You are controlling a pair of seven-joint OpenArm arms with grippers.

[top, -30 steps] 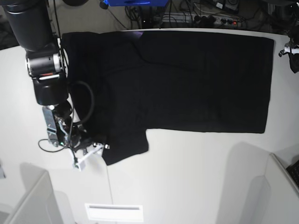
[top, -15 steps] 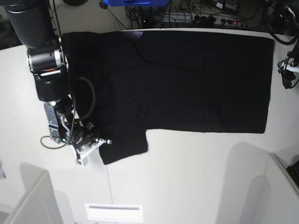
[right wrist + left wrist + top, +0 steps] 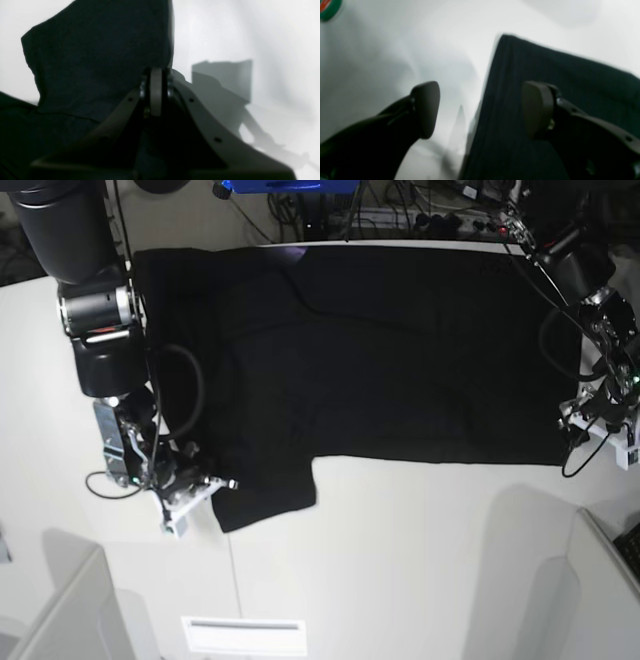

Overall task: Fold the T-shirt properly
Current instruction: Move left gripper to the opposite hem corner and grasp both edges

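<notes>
The black T-shirt [image 3: 380, 350] lies spread flat on the white table [image 3: 400, 560], plain side up, with one sleeve [image 3: 265, 490] pointing toward the front. My right gripper [image 3: 208, 488] is at that sleeve's left edge. In the right wrist view its pads [image 3: 156, 90] are pressed together, shut on the sleeve's edge [image 3: 100, 50]. My left gripper [image 3: 583, 432] sits at the shirt's lower right hem corner. It is open [image 3: 480, 110], with one finger [image 3: 425, 110] over the bare table and the other [image 3: 537, 110] over the cloth [image 3: 520, 82].
Cables and a power strip [image 3: 460, 220] run along the table's back edge. A white label [image 3: 245, 635] lies at the front edge. Grey panels stand at the front left [image 3: 70, 610] and front right [image 3: 600, 580]. A green and red sticker [image 3: 328, 7] shows on the table.
My left arm swung in from the right edge down to the hem corner and its jaws opened. My right gripper shut on the sleeve's edge.
</notes>
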